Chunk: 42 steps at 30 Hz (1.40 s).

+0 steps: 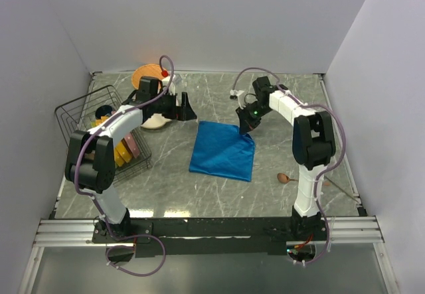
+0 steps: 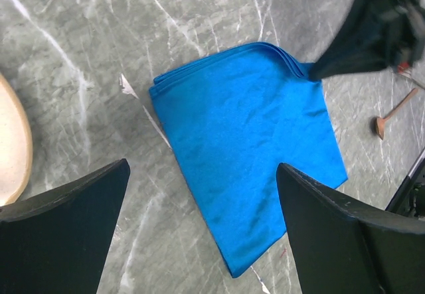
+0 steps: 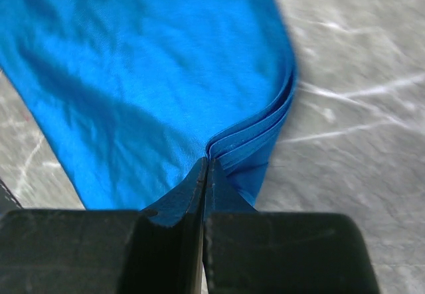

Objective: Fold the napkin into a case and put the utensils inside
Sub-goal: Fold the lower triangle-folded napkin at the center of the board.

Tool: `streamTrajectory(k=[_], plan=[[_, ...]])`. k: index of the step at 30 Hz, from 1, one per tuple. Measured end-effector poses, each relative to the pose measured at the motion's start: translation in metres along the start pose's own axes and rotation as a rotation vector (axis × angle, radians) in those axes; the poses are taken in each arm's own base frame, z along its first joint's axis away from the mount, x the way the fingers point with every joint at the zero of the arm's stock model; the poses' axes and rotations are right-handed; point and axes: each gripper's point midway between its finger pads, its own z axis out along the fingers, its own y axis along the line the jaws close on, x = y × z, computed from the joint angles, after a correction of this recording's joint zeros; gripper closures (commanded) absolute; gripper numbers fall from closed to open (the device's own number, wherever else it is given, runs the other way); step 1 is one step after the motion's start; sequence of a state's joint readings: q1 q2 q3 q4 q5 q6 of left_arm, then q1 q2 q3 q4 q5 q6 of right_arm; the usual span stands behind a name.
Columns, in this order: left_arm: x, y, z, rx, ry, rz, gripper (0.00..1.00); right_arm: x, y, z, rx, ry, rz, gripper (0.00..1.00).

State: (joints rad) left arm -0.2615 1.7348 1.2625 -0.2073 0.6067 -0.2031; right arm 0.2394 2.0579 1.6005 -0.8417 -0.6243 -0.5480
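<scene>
Tightly closed right gripper [image 3: 206,164] pinching corner of bright blue folded cloth napkin [image 3: 146,75], stacked layers clear from both wrists, left gripper [image 2: 202,169] spread wide, empty, napkin flat ahead, small brown wooden spoon [image 2: 392,116] beyond right gripper, seen from left wrist.

Left arm [image 1: 123,123] and right arm [image 1: 307,188]: white shells, chunky black joints, lilac cables [image 1: 163,255] looping off them, matte black wedge fingers [image 2: 66,237].
</scene>
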Motion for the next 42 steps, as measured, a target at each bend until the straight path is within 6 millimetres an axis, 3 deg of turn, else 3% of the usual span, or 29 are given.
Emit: streamTrajectory(k=[7, 18, 28, 33, 42], plan=[[0.012, 0.010, -0.001, -0.019, 0.019, -0.032, 0.01, 0.001, 0.026, -0.011, 0.005, 0.005, -0.195, 1.00], [0.019, 0.018, -0.006, -0.048, 0.022, -0.046, 0.01, 0.052, 0.050, -0.006, -0.015, 0.080, -0.432, 1.00], [0.020, 0.014, -0.018, -0.058, 0.006, -0.038, 0.01, 0.059, 0.068, -0.007, -0.004, 0.062, -0.671, 1.00], [0.019, 0.013, -0.019, -0.054, 0.004, -0.027, 0.01, 0.075, 0.077, -0.004, -0.027, 0.082, -0.779, 1.00], [0.016, 0.006, -0.017, 0.018, 0.008, 0.211, 0.01, 0.115, 0.095, -0.006, -0.076, 0.108, -1.018, 1.00]])
